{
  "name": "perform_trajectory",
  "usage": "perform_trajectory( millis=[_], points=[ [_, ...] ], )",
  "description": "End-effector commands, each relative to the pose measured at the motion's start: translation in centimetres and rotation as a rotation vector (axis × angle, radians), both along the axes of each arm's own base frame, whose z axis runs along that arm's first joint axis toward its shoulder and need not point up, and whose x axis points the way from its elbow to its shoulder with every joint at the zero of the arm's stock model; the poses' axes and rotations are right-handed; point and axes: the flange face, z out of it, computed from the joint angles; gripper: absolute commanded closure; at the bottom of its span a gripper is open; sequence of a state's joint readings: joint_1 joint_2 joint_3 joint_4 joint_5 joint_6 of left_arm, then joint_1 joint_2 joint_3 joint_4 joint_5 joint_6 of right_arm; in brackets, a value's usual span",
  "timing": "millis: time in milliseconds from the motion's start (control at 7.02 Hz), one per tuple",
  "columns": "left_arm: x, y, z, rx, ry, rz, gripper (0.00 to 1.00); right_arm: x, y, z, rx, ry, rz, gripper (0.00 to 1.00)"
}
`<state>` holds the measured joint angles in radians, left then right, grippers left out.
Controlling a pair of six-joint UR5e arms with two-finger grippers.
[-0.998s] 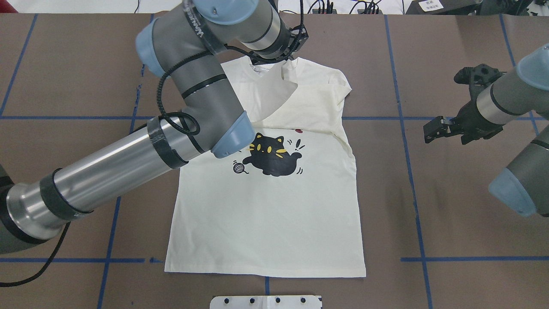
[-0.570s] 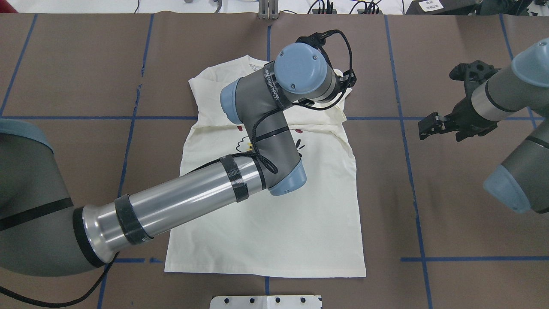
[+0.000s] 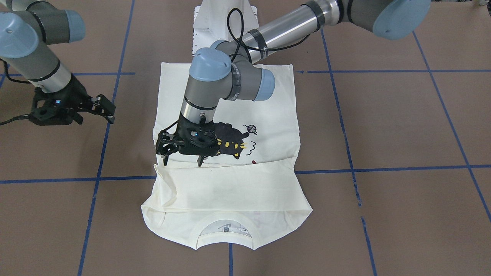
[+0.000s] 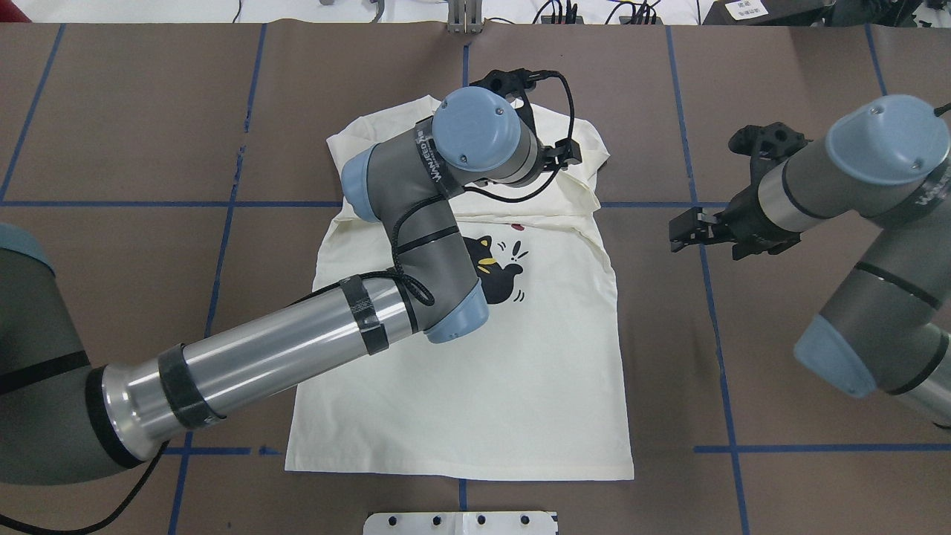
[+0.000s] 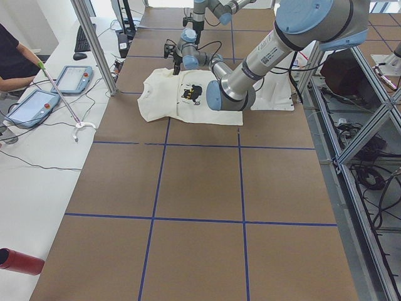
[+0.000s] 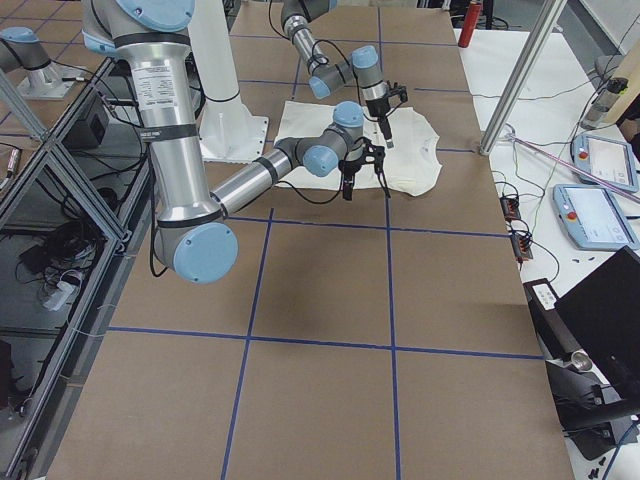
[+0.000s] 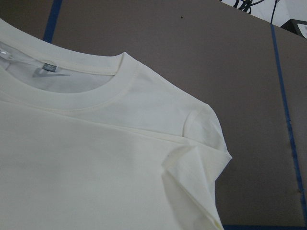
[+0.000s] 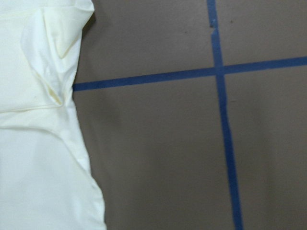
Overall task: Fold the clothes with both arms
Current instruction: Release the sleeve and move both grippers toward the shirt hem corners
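The cream-white T-shirt lies flat on the brown table, cat print facing up. Both sleeves are folded across the chest as a band, with the collar on the far side from the robot. My left gripper hangs open just above that band's edge, on the robot's right side of the shirt, and holds nothing. In the overhead view its fingers are hidden under the wrist. My right gripper hovers over bare table beside the shirt's right shoulder, with its fingers apart and empty.
Blue tape lines divide the table into squares. The white pedestal base sits at the robot's edge. A side bench holds tablets, and a person's arm is beside them. A red cylinder lies at the bench's near end.
The left arm carried the lifted sleeve rightward across the chest, and the sleeve now lies flat and released. The right arm has moved left, closer to the shirt.
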<state>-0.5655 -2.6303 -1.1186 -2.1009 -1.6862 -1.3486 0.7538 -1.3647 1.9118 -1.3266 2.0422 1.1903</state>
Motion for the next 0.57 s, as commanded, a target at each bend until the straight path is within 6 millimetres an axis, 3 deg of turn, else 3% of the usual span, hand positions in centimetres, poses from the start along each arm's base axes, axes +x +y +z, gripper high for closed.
perform_trajectory(
  millis=[0,143,285,428],
  points=[
    [-6.9,3.4,6.2,0.034,-0.152,0.095,0.00,-7.3,6.0,-3.2,-0.008,-0.019,0.056,0.00],
    [-12.8,7.0,10.3,0.080,-0.176,0.121,0.00,-9.9,10.5,-3.4,-0.038,-0.019,0.073,0.00],
    [-18.5,9.9,10.6,0.135,-0.224,0.152,0.00,-11.2,15.1,-2.4,-0.043,0.002,0.074,0.00],
    [-22.3,11.9,9.3,0.152,-0.256,0.165,0.00,-11.8,18.7,-1.2,-0.059,0.022,0.076,0.00]
  ],
)
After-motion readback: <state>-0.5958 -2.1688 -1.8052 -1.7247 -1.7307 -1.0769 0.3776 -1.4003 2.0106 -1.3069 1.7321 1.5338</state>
